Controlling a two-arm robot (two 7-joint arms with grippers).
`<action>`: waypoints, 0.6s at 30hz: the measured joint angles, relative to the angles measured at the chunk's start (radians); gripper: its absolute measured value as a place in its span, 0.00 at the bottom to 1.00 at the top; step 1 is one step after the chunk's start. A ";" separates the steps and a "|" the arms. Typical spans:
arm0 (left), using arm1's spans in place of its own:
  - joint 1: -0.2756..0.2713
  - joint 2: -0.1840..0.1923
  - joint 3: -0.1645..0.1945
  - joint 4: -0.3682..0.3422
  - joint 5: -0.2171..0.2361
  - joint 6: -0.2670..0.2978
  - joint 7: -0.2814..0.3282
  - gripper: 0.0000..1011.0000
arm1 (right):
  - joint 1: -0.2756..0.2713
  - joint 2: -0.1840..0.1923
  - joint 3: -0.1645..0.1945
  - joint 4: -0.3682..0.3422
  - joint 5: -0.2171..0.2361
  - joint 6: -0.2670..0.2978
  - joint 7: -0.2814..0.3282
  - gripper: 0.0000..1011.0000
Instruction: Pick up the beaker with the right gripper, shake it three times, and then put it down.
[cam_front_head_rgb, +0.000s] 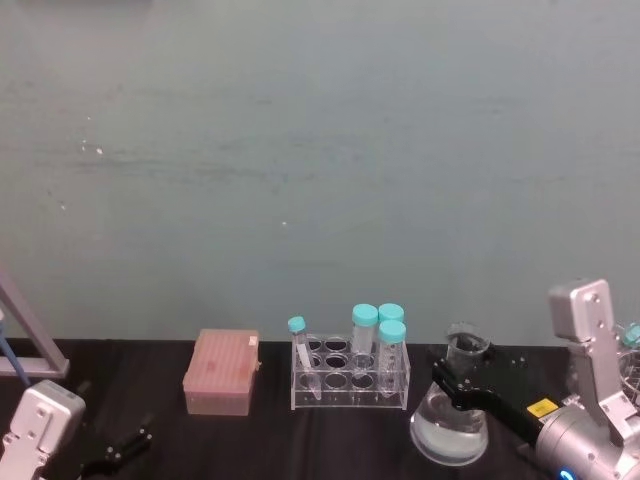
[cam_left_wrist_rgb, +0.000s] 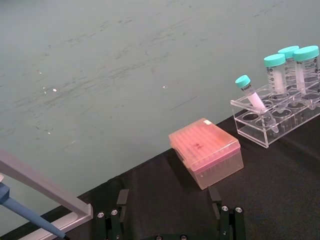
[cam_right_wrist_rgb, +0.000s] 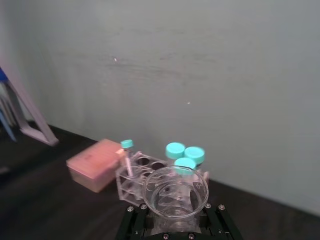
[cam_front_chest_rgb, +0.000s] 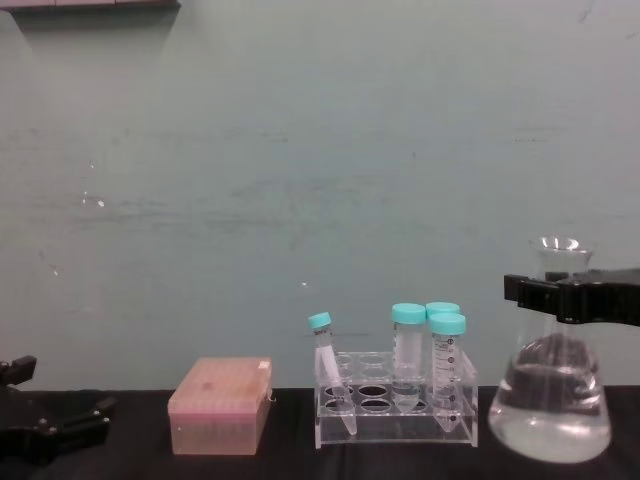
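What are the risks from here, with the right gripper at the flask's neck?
The beaker holds clear liquid under an open rim; hard shaking may slosh it out.
The right gripper grips only the smooth glass neck, so the beaker may slip.
The tube rack stands close on the robot's left; a sideways swing may hit it.
The left gripper rests open, far left.

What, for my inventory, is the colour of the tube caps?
Teal; the tube caps show best in the left wrist view.
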 joint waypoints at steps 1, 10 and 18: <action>0.000 0.000 0.000 0.000 0.000 0.000 0.000 0.99 | -0.004 -0.005 0.007 0.000 0.020 0.007 0.005 0.44; 0.000 0.000 0.000 0.000 0.000 0.000 0.000 0.99 | -0.056 -0.189 0.185 -0.029 0.428 0.221 0.020 0.44; 0.000 0.000 0.000 0.000 0.000 0.000 0.000 0.99 | -0.077 -0.322 0.286 -0.050 0.662 0.362 -0.076 0.44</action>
